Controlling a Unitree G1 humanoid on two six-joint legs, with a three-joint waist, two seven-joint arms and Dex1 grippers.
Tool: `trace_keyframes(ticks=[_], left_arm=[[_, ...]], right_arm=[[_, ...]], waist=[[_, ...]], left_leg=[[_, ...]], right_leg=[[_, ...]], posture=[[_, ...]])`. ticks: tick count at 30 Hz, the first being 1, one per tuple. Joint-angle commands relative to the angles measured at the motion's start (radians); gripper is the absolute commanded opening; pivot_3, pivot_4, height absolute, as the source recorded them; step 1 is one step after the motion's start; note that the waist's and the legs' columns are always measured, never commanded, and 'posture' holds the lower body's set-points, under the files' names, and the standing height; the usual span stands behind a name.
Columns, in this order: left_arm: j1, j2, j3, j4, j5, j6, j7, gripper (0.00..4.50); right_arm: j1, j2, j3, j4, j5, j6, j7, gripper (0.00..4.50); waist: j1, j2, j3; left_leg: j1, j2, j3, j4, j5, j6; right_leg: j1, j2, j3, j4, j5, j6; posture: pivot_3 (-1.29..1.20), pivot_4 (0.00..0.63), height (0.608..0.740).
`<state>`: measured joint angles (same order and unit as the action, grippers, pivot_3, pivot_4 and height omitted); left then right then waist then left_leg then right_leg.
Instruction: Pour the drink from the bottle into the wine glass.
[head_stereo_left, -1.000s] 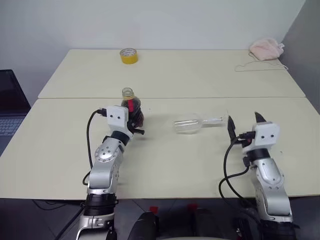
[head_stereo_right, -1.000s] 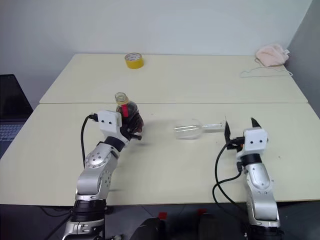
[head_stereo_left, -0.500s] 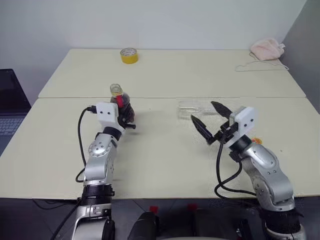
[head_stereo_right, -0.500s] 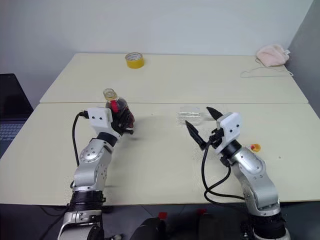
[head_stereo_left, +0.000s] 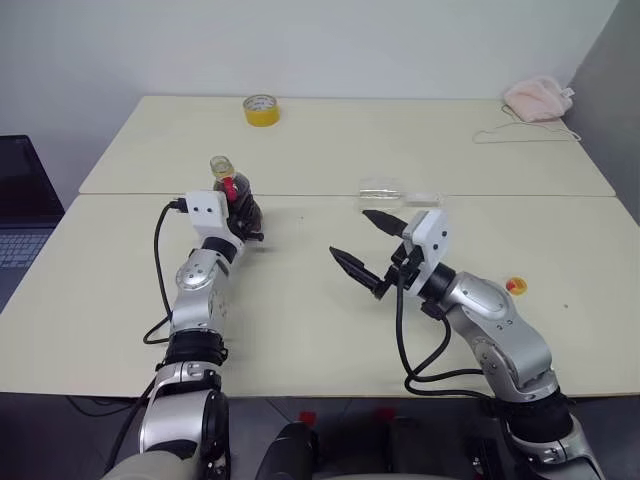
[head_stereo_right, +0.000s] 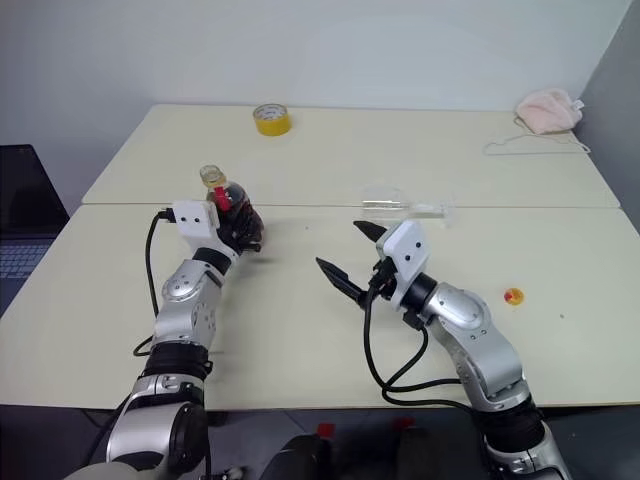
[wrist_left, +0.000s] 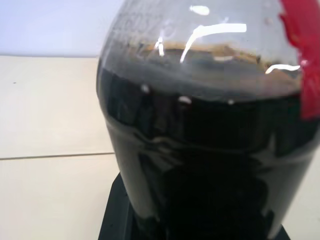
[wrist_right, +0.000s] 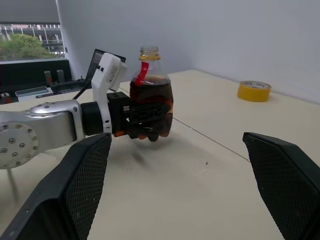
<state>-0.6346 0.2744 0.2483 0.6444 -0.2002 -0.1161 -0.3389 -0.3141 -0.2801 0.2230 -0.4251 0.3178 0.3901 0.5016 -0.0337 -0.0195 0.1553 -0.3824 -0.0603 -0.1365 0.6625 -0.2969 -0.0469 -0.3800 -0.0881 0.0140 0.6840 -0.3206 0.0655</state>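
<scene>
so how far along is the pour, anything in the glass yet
Done: the cap is off and lies on the table. In hand: the left gripper holds the open bottle upright, its drink still high inside. Left: everything about the pour. The wine glass lies on its side, empty, and the open right gripper holds nothing, so it needs standing up first.

Silver-grey rounded arm segments with round screwed joint caps. White boxy wrist housings behind the left gripper (head_stereo_left: 244, 212) and right gripper (head_stereo_left: 365, 250). Black cables looping from each wrist. Black pointed fingers (wrist_right: 75, 190), mesh-textured on the inner faces.
</scene>
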Motion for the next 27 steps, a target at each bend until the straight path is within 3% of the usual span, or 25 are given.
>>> trace_keyframes(ticks=[1,11,22,27], left_arm=[[-0.062,0.019,0.026,0.073,-0.026,-0.07,-0.026,0.77],[-0.135,0.031,0.034,0.287,-0.014,-0.192,-0.057,0.77],[-0.111,0.034,0.031,0.325,-0.017,-0.242,-0.067,4.43],[-0.08,0.028,0.027,0.278,-0.023,-0.24,-0.086,4.47]], right_arm=[[-0.025,0.012,0.012,-0.016,-0.013,-0.01,0.004,4.5],[-0.042,0.024,0.028,-0.003,-0.03,0.001,0.007,4.5],[-0.045,0.01,0.016,-0.008,-0.026,0.015,0.01,4.5],[-0.047,0.004,0.01,-0.005,-0.025,0.013,0.013,4.5]], waist=[[-0.001,0.0,0.0],[-0.002,0.0,0.0],[-0.013,0.0,0.0],[-0.018,0.0,0.0]], left_leg=[[0.0,0.0,0.0,0.0,0.0,0.0],[0.0,0.0,0.0,0.0,0.0,0.0],[-0.001,0.0,0.001,0.0,0.0,0.0],[-0.001,0.0,0.001,0.0,0.0,0.0]], right_leg=[[0.0,0.0,0.0,0.0,0.0,0.0],[-0.001,0.0,0.0,0.001,0.0,0.0],[-0.005,0.0,0.001,0.006,0.0,0.0],[-0.005,0.0,0.001,0.006,0.0,0.0]], posture=[[0.0,0.15,0.74],[0.0,0.15,0.74],[0.0,0.15,0.74],[0.0,0.15,0.74]])
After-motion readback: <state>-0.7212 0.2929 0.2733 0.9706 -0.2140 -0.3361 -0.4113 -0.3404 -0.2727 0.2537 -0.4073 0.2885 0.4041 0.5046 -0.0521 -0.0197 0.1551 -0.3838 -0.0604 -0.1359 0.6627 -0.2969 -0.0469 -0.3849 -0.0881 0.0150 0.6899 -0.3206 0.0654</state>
